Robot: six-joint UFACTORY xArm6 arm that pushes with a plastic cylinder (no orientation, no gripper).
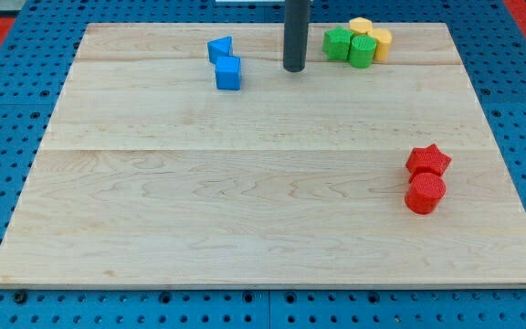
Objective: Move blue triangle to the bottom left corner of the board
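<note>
Pale wood fills the frame: a light, planked wooden board (263,210) lies on a blue pegboard tabletop (7,137), and my tip (294,69) is down on it near twelve o'clock, the dark straight rod (295,32) rising out of the view's top. There is no hand on this arm, only that rod, so nothing opens or closes and nothing is held; the tip touches no block.

Over at about eleven o'clock on the board sits the blue triangle block (219,48), close to the top edge. Right below it, touching or nearly so, is a blue cube-like block (228,73). From my tip, the triangle lies at roughly ten o'clock, a clear gap between them, and the blue cube is at nine o'clock, nearer but apart too.

At about one o'clock on the board there is a tight cluster: a green star-like block (338,42), a green cylinder block (362,50), and two yellow blocks, one (361,26) behind and one (382,43) at the view's right. That cluster is just at three o'clock of the rod, not touching it.

Down at four o'clock a red star block (428,161) sits against a red cylinder block (425,194), well apart from everything else.
</note>
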